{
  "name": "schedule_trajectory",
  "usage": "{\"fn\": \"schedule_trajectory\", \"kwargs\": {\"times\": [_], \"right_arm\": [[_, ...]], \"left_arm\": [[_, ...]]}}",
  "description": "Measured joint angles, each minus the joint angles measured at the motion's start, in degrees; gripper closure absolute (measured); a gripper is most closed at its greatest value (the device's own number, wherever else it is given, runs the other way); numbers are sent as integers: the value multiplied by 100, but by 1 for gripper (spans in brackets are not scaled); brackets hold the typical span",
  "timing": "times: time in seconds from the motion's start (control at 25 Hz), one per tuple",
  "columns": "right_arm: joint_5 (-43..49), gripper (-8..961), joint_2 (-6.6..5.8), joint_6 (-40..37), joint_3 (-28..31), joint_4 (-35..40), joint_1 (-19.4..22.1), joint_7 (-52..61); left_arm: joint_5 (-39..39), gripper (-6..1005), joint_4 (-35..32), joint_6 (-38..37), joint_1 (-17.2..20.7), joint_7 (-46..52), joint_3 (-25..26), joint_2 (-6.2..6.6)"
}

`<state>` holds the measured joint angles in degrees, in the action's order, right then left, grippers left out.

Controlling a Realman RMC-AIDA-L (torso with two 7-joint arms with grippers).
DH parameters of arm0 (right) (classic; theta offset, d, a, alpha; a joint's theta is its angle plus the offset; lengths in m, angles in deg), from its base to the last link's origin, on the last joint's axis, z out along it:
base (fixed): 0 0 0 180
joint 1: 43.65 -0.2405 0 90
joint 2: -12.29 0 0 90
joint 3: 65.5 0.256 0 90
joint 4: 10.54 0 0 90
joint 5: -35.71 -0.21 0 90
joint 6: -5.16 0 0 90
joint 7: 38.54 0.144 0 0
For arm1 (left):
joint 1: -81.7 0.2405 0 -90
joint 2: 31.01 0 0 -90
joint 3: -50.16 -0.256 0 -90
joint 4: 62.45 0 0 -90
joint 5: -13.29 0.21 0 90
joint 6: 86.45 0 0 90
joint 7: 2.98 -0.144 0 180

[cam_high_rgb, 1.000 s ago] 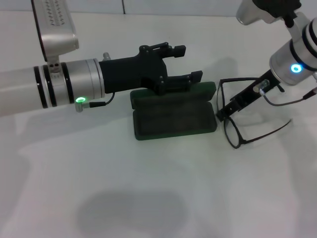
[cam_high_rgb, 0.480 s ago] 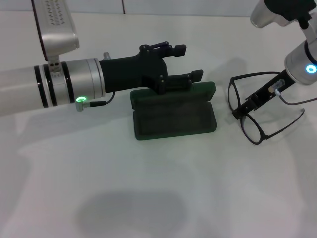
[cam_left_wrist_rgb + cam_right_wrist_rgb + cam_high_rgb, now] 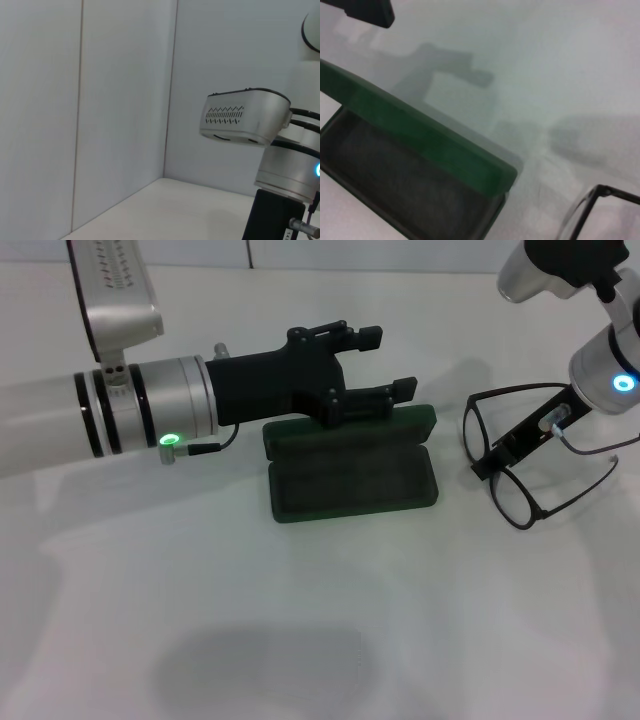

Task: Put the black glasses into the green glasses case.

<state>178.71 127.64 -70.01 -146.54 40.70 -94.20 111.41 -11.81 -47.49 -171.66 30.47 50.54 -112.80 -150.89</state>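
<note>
The green glasses case (image 3: 352, 483) lies open at the middle of the table, its dark lining up and its lid (image 3: 350, 428) standing at the back. It also shows in the right wrist view (image 3: 420, 165). My left gripper (image 3: 388, 362) is open just behind and above the lid, with its lower finger (image 3: 398, 390) at the lid's top edge. My right gripper (image 3: 487, 464) is closing on the front frame of the black glasses (image 3: 515, 498), which lie unfolded to the right of the case. One corner of the frame shows in the right wrist view (image 3: 600, 192).
The white table (image 3: 320, 620) spreads in front of the case. The left arm's silver forearm (image 3: 100, 420) reaches across from the left. The left wrist view shows only the wall, the table top and the right arm (image 3: 280, 150).
My right gripper has pushed the glasses a little to the right and away from the case, then held still. My left gripper has shifted slightly right.
</note>
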Motion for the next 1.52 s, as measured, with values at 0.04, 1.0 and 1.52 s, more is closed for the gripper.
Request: {"fn": "schedule_trajectory", "kwargs": {"times": [0.04, 1.0, 1.52], "right_arm": [[0, 265, 1, 7, -2, 1, 9, -17], [70, 756, -29, 231, -305, 321, 323, -215], [-3266, 859, 20, 200, 2231, 1081, 2155, -4156]], "left_arm": [[-4, 199, -20, 3, 9, -1, 1, 0], [-153, 199, -54, -36, 18, -7, 1, 6], [-565, 200, -64, -1281, 123, 170, 0, 47]]}}
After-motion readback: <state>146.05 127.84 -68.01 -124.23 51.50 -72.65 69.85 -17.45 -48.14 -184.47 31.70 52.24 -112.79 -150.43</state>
